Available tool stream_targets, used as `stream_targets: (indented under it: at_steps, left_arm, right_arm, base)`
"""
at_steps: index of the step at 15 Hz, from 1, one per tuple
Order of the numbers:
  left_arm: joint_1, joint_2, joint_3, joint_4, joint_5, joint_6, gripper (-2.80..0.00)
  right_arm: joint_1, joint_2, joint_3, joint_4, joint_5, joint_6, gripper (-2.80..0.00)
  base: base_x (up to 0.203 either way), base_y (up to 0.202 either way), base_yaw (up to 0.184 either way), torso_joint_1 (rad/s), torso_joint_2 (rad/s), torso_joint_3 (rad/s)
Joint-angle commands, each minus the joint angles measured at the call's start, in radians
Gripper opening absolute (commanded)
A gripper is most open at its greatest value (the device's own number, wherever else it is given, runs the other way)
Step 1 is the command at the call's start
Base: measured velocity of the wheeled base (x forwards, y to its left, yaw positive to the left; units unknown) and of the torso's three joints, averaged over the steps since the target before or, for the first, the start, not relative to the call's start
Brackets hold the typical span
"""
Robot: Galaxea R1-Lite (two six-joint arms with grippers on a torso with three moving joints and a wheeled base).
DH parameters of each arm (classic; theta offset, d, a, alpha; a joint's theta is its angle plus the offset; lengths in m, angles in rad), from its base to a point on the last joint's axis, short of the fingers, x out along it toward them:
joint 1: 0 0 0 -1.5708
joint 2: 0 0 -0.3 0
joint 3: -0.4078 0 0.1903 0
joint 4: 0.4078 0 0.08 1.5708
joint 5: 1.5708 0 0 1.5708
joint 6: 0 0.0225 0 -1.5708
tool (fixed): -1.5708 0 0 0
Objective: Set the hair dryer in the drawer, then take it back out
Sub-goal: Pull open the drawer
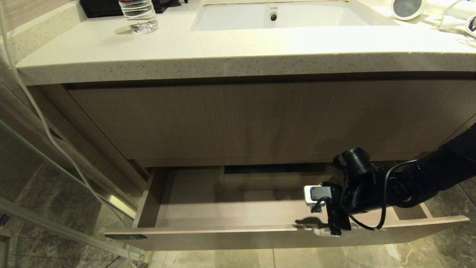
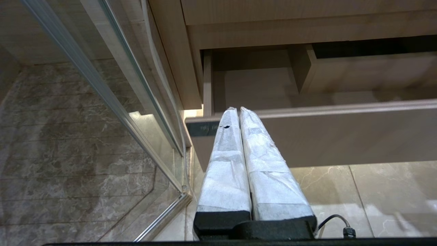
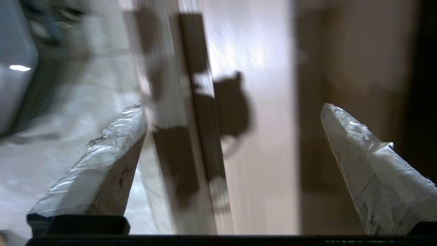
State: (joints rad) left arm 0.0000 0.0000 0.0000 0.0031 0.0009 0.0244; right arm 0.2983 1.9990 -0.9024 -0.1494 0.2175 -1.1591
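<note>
Between spread jaws, drawer (image 3: 191,112) front edge.

- Countertop (image 1: 238,48): brightly lit from above; the cabinet face beneath it lies in dim shade.
- Drawer (image 1: 260,234): the right gripper (image 1: 329,229) casts a dark shadow on its floor.
- Right wrist view: streaked by motion blur.
</note>
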Motion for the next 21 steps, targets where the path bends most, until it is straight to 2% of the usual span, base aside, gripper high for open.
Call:
stream_targets:
  at_steps: [1, 4, 10, 14, 17, 18, 21]
  left_arm:
    - [0.0, 0.0, 0.0, 0.0, 0.001, 0.0, -2.8]
    - [0.0, 0.0, 0.0, 0.0, 0.001, 0.0, -2.8]
    - [0.0, 0.0, 0.0, 0.0, 0.001, 0.0, -2.8]
    - [0.0, 0.0, 0.0, 0.0, 0.001, 0.0, -2.8]
    - [0.0, 0.0, 0.0, 0.0, 0.001, 0.0, -2.8]
    - [0.0, 0.0, 0.0, 0.0, 0.001, 0.0, -2.8]
    - [0.0, 0.0, 0.0, 0.0, 0.001, 0.0, -2.8]
  right_arm:
    - [0.004, -0.147, 0.089, 0.02, -0.033, -0.01, 0.0]
    - [0.005, -0.299, 0.17, 0.054, -0.06, -0.012, 0.0]
    - [0.008, -0.619, 0.34, 0.076, -0.064, -0.014, 0.0]
    - [0.008, -0.774, 0.407, 0.105, -0.054, -0.104, 0.0]
    - [0.008, -0.884, 0.411, 0.118, -0.056, -0.071, 0.0]
    - [0.008, -0.935, 0.406, 0.137, -0.057, -0.06, -2.8]
    - [0.007, -1.118, 0.347, 0.313, -0.057, -0.042, -2.8]
  base:
    - [0.0, 0.0, 0.0, 0.0, 0.0, 0.0]
    - [0.0, 0.0, 0.0, 0.0, 0.0, 0.0]
    - [0.0, 0.0, 0.0, 0.0, 0.0, 0.0]
    - [0.0, 0.0, 0.0, 0.0, 0.0, 0.0]
    - [0.0, 0.0, 0.0, 0.0, 0.0, 0.0]
    - [0.0, 0.0, 0.0, 0.0, 0.0, 0.0]
    - [0.0, 0.0, 0.0, 0.0, 0.0, 0.0]
